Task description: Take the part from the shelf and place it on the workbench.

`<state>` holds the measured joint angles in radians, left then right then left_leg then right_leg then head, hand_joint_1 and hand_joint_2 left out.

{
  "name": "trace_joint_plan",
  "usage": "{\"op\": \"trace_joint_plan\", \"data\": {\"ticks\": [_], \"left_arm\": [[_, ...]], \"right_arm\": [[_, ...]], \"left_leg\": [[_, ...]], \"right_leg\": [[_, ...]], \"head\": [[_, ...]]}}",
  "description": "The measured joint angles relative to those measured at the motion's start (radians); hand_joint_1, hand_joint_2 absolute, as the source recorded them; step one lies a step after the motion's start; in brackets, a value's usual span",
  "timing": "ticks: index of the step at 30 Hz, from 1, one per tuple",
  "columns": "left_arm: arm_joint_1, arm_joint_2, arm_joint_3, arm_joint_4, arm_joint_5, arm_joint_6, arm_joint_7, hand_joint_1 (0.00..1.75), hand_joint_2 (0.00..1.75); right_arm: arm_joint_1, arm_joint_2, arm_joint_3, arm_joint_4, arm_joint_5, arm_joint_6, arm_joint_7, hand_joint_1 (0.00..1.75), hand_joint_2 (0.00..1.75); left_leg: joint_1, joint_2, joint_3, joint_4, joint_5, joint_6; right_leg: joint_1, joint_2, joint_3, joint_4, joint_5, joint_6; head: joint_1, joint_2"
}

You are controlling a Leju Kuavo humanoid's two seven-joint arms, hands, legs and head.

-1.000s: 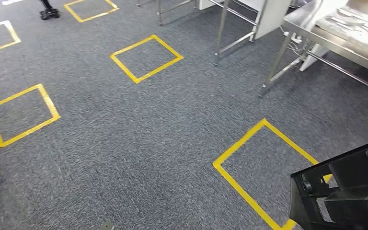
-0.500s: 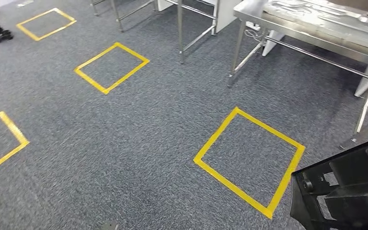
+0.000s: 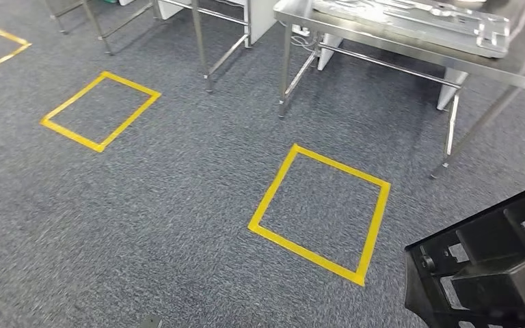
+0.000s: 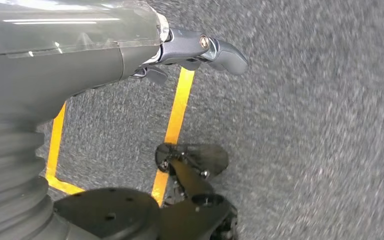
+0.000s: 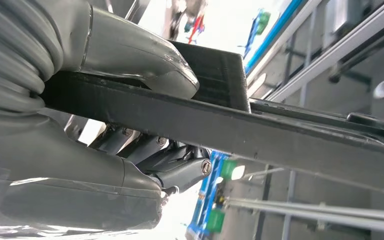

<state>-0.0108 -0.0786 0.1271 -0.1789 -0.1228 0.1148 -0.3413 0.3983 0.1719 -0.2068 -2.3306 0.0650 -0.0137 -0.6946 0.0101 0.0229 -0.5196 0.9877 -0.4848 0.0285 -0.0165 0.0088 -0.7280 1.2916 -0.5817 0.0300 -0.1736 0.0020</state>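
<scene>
Black, flat, frame-shaped plastic part (image 3: 482,270), low at the robot's right side, clamped between thumb and fingers of the right hand (image 5: 130,115). Left hand (image 4: 200,50) hangs over grey carpet (image 3: 178,205), fingers curled, holding nothing. Ahead: stainless steel workbench (image 3: 383,37) carrying a flat metal plate (image 3: 417,17); yellow tape square (image 3: 321,208) on the floor between.

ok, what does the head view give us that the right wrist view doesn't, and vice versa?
Head view alone: grey carpet floor with yellow taped squares, and the steel-legged workbench ahead at upper right, metal pieces lying on it.

Right wrist view alone: the right hand gripping the part, grey thumb over one face, darker fingers under the other; blurred metal framing behind.

Both: the black plastic frame-shaped part, carried, not yet on the workbench.
</scene>
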Motion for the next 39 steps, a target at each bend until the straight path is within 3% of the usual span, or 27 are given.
{"op": "trace_joint_plan", "data": {"ticks": [1,2,4,6,7,9,11,13,15,16,17,19,21,24,26,29,31,32,34,35,37,39], "left_arm": [[0.0,0.0,0.0,0.0,0.0,0.0,0.0,0.0,1.75],[-0.001,0.0,0.0,0.0,0.0,0.0,0.0,0.0,1.75],[-0.002,0.0,0.001,0.0,0.0,0.0,0.0,0.0,1.75],[-0.004,0.0,0.002,0.0,0.0,0.0,0.0,0.0,1.75],[-0.005,0.0,0.002,0.0,0.0,-0.001,0.0,0.0,1.75],[-0.008,0.0,0.003,0.0,0.0,-0.002,-0.001,0.0,1.75],[-0.01,0.0,0.003,-0.001,0.0,-0.003,-0.001,0.0,1.75],[-0.01,0.0,0.004,-0.001,0.0,-0.003,-0.001,0.0,1.75],[-0.007,0.0,0.004,-0.001,0.0,-0.002,0.0,0.0,1.75],[-0.005,0.0,0.005,-0.001,0.0,-0.002,0.0,0.0,1.75],[-0.005,0.0,0.005,-0.001,0.0,-0.002,0.0,0.0,1.75],[-0.004,0.001,0.007,-0.001,0.001,-0.002,0.0,0.0,1.75],[-0.008,0.002,0.011,-0.001,0.001,-0.002,0.0,0.0,1.75],[-0.014,0.001,0.014,-0.001,0.001,-0.007,-0.004,0.0,1.75],[-0.011,0.0,0.016,-0.001,0.001,-0.01,-0.007,0.0,1.75],[-0.004,0.0,0.018,-0.001,0.0,-0.018,-0.011,0.0,1.75],[0.002,0.0,0.019,-0.001,-0.001,-0.025,-0.013,0.0,1.75],[0.003,0.0,0.019,-0.001,-0.002,-0.029,-0.014,0.0,1.75],[0.004,0.0,0.019,-0.001,-0.002,-0.036,-0.017,0.0,1.75],[0.003,0.0,0.019,-0.001,-0.002,-0.038,-0.017,0.0,1.75],[0.0,0.0,0.019,-0.001,-0.003,-0.04,-0.017,0.0,1.75],[-0.004,0.0,0.019,-0.001,-0.004,-0.041,-0.014,0.0,1.75]], "right_arm": [[0.0,-0.001,0.0,0.003,0.0,0.0,0.0,1.75,1.75],[0.0,-0.001,0.0,0.005,0.0,0.0,0.0,1.75,1.75],[-0.001,-0.003,0.0,0.007,0.0,0.0,0.0,1.75,1.75],[-0.003,-0.005,0.0,0.008,0.0,0.0,0.0,1.75,1.75],[-0.003,-0.005,0.0,0.008,0.0,0.0,0.0,1.75,1.75],[-0.003,-0.006,0.0,0.01,0.0,0.002,0.0,1.75,1.75],[-0.006,-0.007,0.001,0.012,0.001,0.003,0.0,1.75,1.75],[-0.013,-0.008,0.005,0.016,0.001,0.003,0.0,1.75,1.75],[-0.017,-0.008,0.008,0.023,0.001,0.004,0.0,1.75,1.75],[-0.018,-0.009,0.01,0.027,0.001,0.004,0.0,1.75,1.75],[-0.018,-0.009,0.011,0.03,0.003,0.002,0.003,1.75,1.75],[-0.021,-0.01,0.014,0.036,0.017,-0.01,0.018,1.75,1.75],[-0.024,-0.011,0.015,0.041,0.039,-0.032,0.048,1.75,1.75],[-0.024,-0.016,0.016,0.052,0.059,-0.06,0.098,1.75,1.75],[-0.029,-0.022,0.017,0.059,0.078,-0.081,0.13,1.75,1.75],[-0.052,-0.043,0.018,0.073,0.108,-0.116,0.203,1.75,1.75],[-0.079,-0.066,0.017,0.089,0.115,-0.126,0.251,1.75,1.75],[-0.099,-0.081,0.017,0.099,0.117,-0.127,0.271,1.75,1.75],[-0.152,-0.118,0.011,0.121,0.117,-0.122,0.305,1.75,1.75],[-0.186,-0.138,0.008,0.136,0.117,-0.114,0.32,1.75,1.75],[-0.258,-0.179,0.001,0.171,0.114,-0.095,0.349,1.75,1.75],[-0.323,-0.212,-0.001,0.207,0.114,-0.079,0.376,1.75,1.75]], "left_leg": [[-0.001,0.015,0.001,0.0,-0.002,-0.001],[-0.001,0.028,0.004,0.001,-0.005,-0.002],[-0.003,0.052,0.013,0.002,-0.012,-0.009],[-0.009,0.07,0.021,0.003,-0.02,-0.019],[-0.011,0.079,0.023,0.003,-0.023,-0.023],[-0.011,0.094,0.029,0.003,-0.03,-0.033],[-0.009,0.062,0.018,0.039,-0.06,-0.043],[-0.005,0.007,-0.034,0.157,-0.124,-0.049],[-0.004,-0.012,-0.096,0.28,-0.166,-0.052],[-0.003,-0.014,-0.108,0.297,-0.157,-0.052],[-0.002,-0.015,-0.102,0.272,-0.128,-0.052],[0.0,-0.026,-0.053,0.144,-0.05,-0.047],[-0.001,-0.039,-0.016,0.041,-0.016,-0.037],[-0.004,-0.04,-0.006,0.012,-0.019,-0.015],[-0.002,-0.034,0.004,0.009,-0.017,-0.002],[-0.002,-0.025,0.011,0.009,-0.019,0.005],[-0.002,-0.018,0.018,0.01,-0.026,0.003],[-0.002,-0.014,0.024,0.01,-0.031,0.001],[-0.001,-0.009,0.041,0.01,-0.044,-0.005],[-0.001,-0.006,0.05,0.01,-0.051,-0.009],[-0.003,0.001,0.054,0.009,-0.06,-0.019],[-0.006,0.005,0.059,0.011,-0.063,-0.032]], "right_leg": [[0.0,-0.004,-0.001,0.005,0.009,0.001],[-0.001,-0.01,0.02,-0.031,0.035,0.001],[0.004,-0.052,0.1,-0.174,0.096,-0.006],[0.012,-0.088,0.15,-0.266,0.119,-0.019],[0.016,-0.09,0.152,-0.275,0.115,-0.025],[0.014,-0.064,0.15,-0.278,0.118,-0.035],[0.007,-0.041,0.152,-0.284,0.123,-0.046],[0.004,-0.017,0.152,-0.286,0.126,-0.055],[0.004,0.01,0.151,-0.285,0.127,-0.057],[0.005,0.025,0.152,-0.284,0.126,-0.057],[0.005,0.041,0.153,-0.283,0.126,-0.057],[0.004,0.065,0.155,-0.279,0.123,-0.053],[0.006,0.08,0.152,-0.274,0.118,-0.044],[0.007,0.084,0.149,-0.264,0.124,-0.022],[0.007,0.053,0.138,-0.233,0.109,-0.012],[0.002,0.006,0.055,-0.077,0.033,0.005],[-0.003,0.001,0.004,-0.003,0.018,0.012],[-0.005,-0.001,0.002,-0.016,0.039,0.014],[-0.008,-0.007,0.042,-0.127,0.12,0.012],[-0.005,-0.012,0.063,-0.184,0.146,0.01],[0.002,-0.018,0.08,-0.243,0.158,-0.007],[0.005,-0.016,0.083,-0.252,0.151,-0.027]], "head": [[0.0,0.0],[0.0,0.0],[0.0,0.0],[0.0,0.0],[0.0,0.0],[0.0,0.0],[0.0,0.0],[-0.001,0.0],[-0.001,0.0],[-0.001,0.0],[-0.001,0.0],[-0.001,0.0],[-0.001,0.0],[-0.001,0.0],[-0.001,0.0],[-0.001,0.0],[-0.001,0.0],[-0.001,0.0],[-0.001,0.0],[-0.001,0.0],[-0.001,0.0],[-0.001,0.0]]}}
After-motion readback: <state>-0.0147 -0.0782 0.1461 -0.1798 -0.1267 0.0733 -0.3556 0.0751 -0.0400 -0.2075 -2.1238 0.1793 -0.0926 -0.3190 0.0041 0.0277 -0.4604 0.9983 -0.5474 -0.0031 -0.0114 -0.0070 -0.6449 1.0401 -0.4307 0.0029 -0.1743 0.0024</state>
